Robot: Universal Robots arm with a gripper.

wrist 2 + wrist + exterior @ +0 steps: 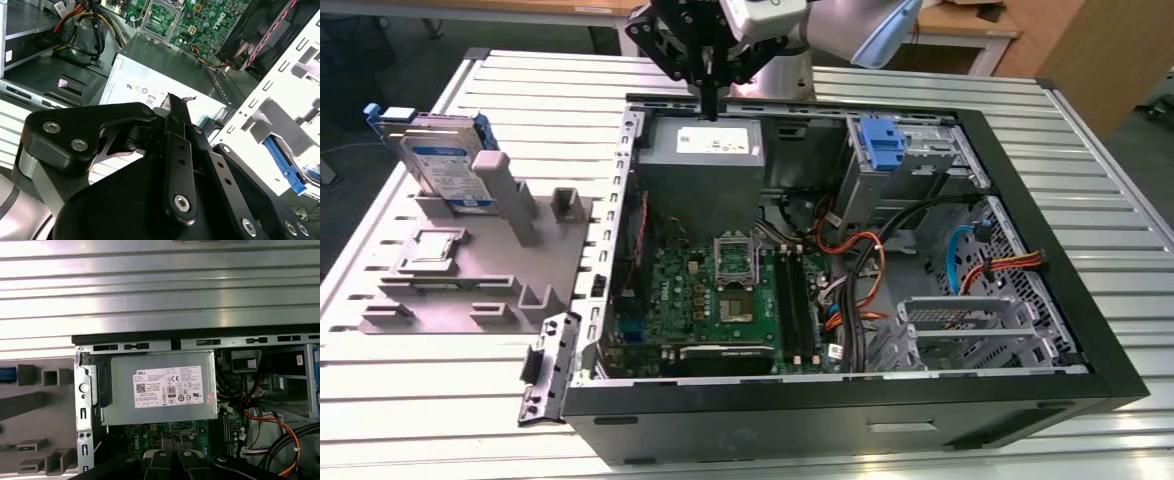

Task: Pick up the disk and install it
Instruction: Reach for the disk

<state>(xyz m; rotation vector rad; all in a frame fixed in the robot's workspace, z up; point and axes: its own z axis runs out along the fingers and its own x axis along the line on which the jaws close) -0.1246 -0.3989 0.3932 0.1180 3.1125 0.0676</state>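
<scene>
In the exterior view the black two-fingered hand points straight down from the arm, close over the grey metal power supply box inside the open black computer case. Its fingers are pressed together with nothing between them, while the flat silver disk with a white-and-blue label and blue plastic frame stands nearly upright in a grey plastic fixture on the ribbed metal worktop, well apart toward the exterior view's left. In the second wrist view the closed hand ends over the power supply box, and in the first wrist view the hand sits over the green circuit board, just beside that box.
</scene>
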